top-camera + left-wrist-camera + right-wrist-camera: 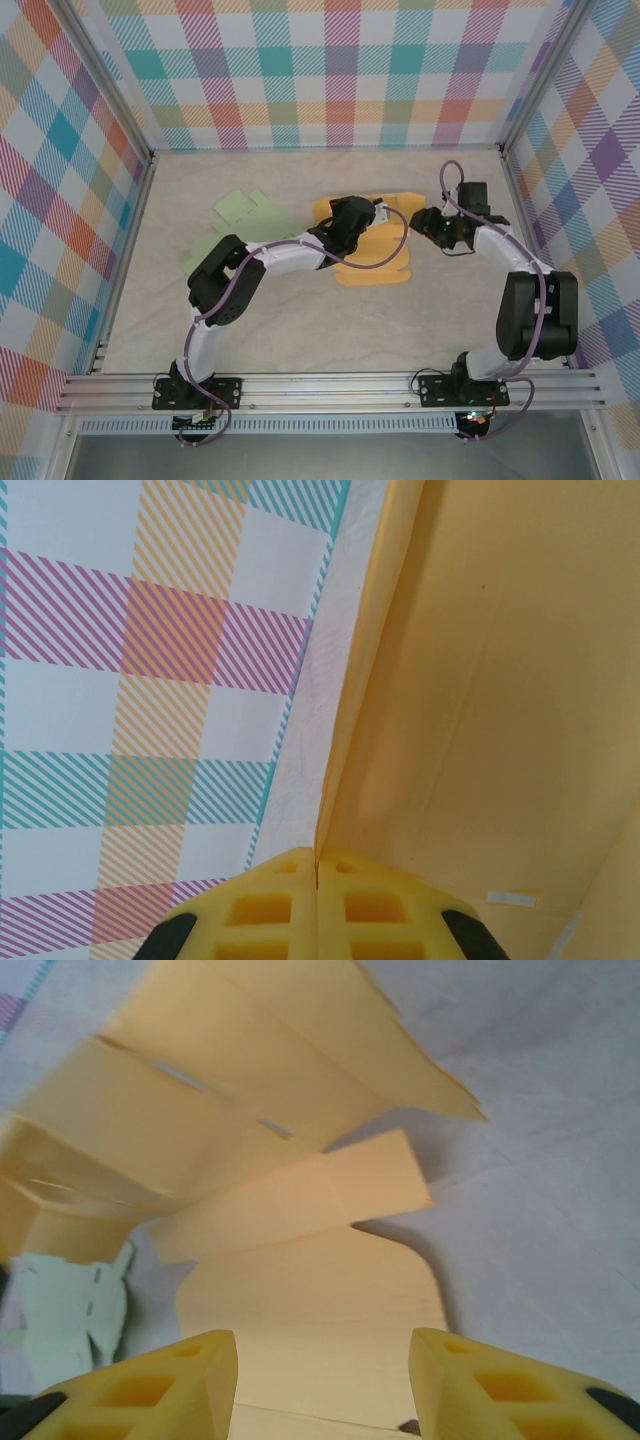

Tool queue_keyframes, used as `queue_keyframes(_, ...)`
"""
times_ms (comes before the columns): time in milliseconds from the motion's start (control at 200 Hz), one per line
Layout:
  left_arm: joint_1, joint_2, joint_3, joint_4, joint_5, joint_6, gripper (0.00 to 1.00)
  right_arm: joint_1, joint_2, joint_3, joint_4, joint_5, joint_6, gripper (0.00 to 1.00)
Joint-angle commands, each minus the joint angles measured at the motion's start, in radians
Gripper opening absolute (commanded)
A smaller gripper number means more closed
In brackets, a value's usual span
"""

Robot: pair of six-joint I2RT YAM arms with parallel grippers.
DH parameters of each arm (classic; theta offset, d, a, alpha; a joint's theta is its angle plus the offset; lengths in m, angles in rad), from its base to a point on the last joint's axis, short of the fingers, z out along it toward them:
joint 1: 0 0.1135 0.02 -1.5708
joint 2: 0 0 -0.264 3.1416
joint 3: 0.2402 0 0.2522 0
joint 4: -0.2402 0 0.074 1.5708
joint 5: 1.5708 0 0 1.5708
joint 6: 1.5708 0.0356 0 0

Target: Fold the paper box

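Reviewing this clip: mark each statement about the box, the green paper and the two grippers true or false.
1. The left gripper is shut on an edge of the orange paper box. True.
2. The right gripper is clamped shut. False: its jaws stand apart, with an orange flap of the box seen between them.
3. Green paper pieces lie on the table, left of the orange box in the top view. True.
4. The orange box is folded into a closed box. False: it lies spread open, with its flaps out.
5. Both arms are parked away from the box. False: both reach to it, one from each side.
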Motion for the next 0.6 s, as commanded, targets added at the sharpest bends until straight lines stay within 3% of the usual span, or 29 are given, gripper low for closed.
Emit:
queue_keyframes(0,-0.009,-0.050,-0.013,0.025,-0.015,-0.012,0.00,-0.003,0.065,-0.036,0.121,0.004,0.020,0.49)
queue_keyframes(270,-0.002,-0.047,-0.013,0.023,-0.010,-0.025,0.00,-0.003,0.219,-0.029,0.288,-0.018,0.069,0.50)
queue_keyframes(595,0.001,-0.041,0.006,0.002,0.001,-0.041,0.00,0.004,0.301,-0.013,0.417,-0.072,0.101,0.49)
